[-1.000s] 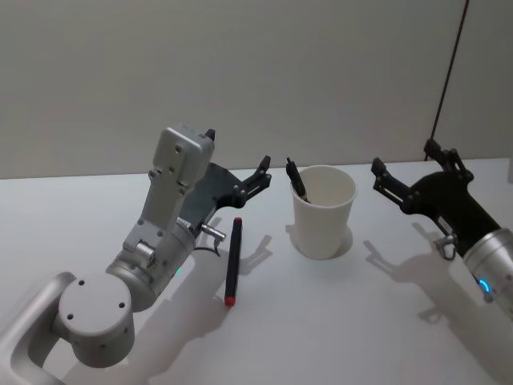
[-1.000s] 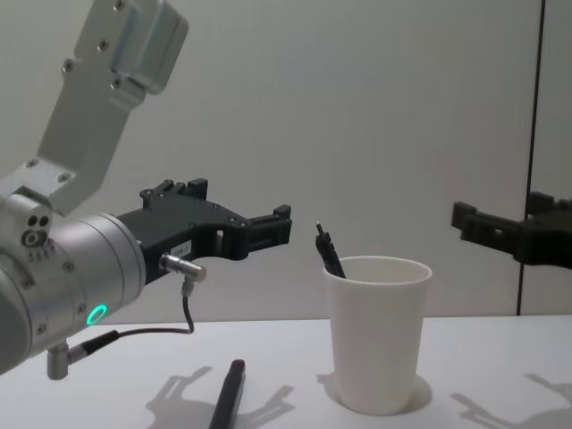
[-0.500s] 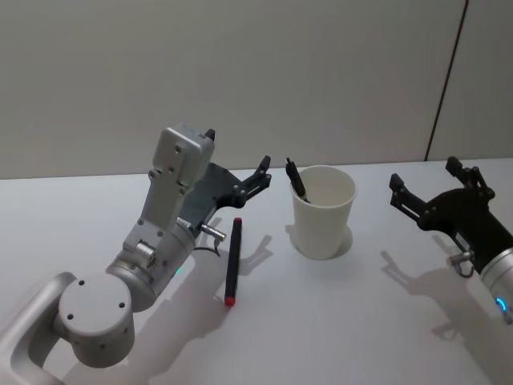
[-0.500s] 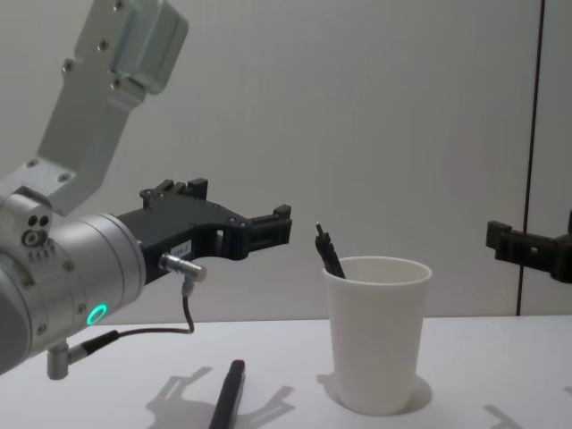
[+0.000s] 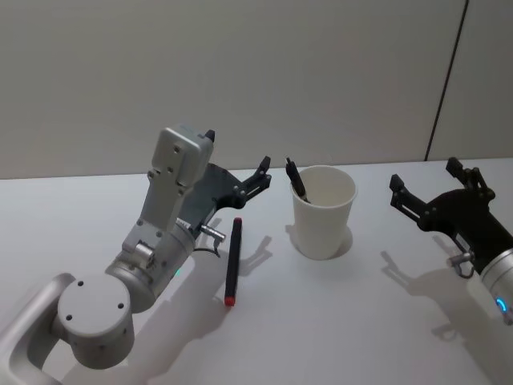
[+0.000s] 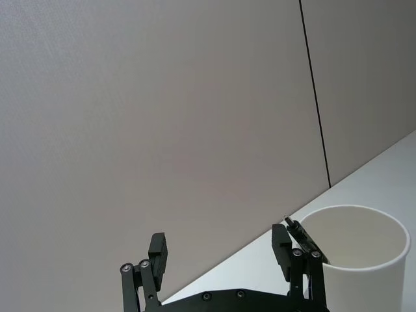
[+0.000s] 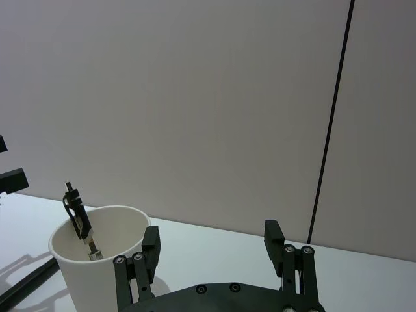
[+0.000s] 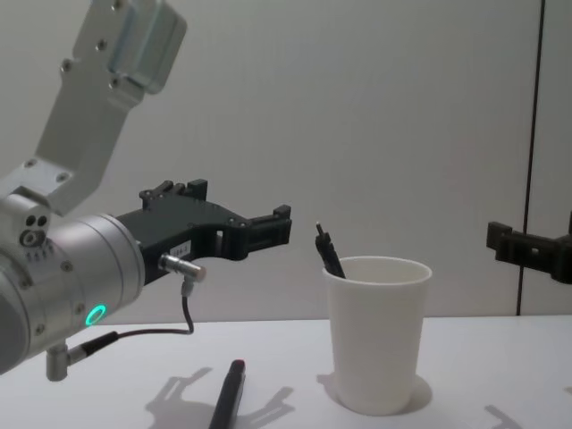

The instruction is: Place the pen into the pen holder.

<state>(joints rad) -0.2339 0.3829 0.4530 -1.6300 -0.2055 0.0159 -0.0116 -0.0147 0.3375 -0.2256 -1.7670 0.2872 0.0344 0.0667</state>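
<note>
A: Where are the pens seen?
B: A black pen (image 5: 296,178) is stood inside the pen holder (image 5: 323,216), leaned against its rim. A red-tipped pen (image 5: 233,261) is laid on the tabletop (image 5: 337,321), left of the holder.
A: And the jaws?
B: The left gripper (image 6: 220,250) is held left of the holder, the right gripper (image 5: 423,175) right of it. Both jaws are spread wide, and nothing is gripped.

We note the pen holder (image 5: 323,212) as plain white paper — matt, smooth-walled, with a rolled rim. The surface (image 5: 345,321) reads white and matt. Left tool (image 6: 220,242) and right tool (image 7: 212,235): black, matt, plastic-looking, with small bright metal screws. The left arm (image 5: 164,200) housing looks like satin silver metal. The pen (image 5: 233,257) on the surface — dark matt barrel, red end.
</note>
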